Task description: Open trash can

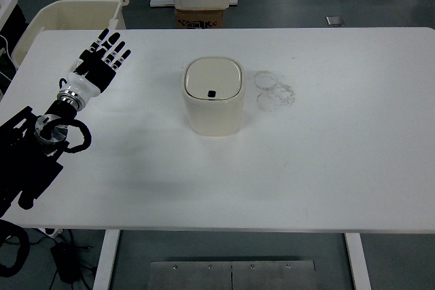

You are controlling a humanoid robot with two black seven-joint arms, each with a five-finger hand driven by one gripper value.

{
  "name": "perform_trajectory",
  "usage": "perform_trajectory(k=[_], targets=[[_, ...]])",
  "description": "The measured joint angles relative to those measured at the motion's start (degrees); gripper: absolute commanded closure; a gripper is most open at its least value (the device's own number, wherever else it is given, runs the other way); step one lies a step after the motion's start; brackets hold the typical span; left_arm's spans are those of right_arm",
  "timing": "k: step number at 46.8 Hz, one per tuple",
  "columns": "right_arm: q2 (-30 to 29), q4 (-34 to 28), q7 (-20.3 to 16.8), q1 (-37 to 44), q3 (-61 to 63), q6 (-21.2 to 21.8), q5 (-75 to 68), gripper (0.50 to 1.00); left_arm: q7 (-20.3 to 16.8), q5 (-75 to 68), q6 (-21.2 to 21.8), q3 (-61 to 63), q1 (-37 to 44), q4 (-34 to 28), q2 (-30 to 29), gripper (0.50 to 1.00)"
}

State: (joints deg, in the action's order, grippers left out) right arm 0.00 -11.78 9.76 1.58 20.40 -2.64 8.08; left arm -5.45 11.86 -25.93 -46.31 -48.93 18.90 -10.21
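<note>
The left robot hand (103,57) is over the far left part of the white counter (340,168). Its fingers (117,51) are stretched out straight and spread apart, and it holds nothing. It is well apart from the bin. Its black arm (30,154) comes in from the left edge.

There is one bin (213,96) (cream, with round corners) standing upright near the middle of the counter. Its lid (213,79) is shut flat on top, with one small black button (211,93) near the front edge. Just right of the bin are some faint ring marks (274,91) on the counter.
</note>
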Motion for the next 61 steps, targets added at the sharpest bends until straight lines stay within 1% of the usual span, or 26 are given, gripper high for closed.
perform_trajectory(k=[10, 16, 29, 61], targets=[[0.0, 0.0, 0.0, 0.0, 0.0, 0.0, 0.0, 0.507, -0.7, 0.1, 0.4, -0.1, 0.0, 0.1, -0.1, 0.5], [0.0, 0.0, 0.0, 0.0, 0.0, 0.0, 0.0, 0.507, -0.8, 0.0, 1.3, -0.1, -0.1, 0.1, -0.2, 0.5], [0.0, 0.0, 0.0, 0.0, 0.0, 0.0, 0.0, 0.507, -0.8, -0.2, 1.9, 0.1, -0.1, 0.1, -0.2, 0.5], [0.0, 0.0, 0.0, 0.0, 0.0, 0.0, 0.0, 0.507, -0.8, -0.2, 2.1, 0.1, -0.1, 1.4, -0.2, 0.5]])
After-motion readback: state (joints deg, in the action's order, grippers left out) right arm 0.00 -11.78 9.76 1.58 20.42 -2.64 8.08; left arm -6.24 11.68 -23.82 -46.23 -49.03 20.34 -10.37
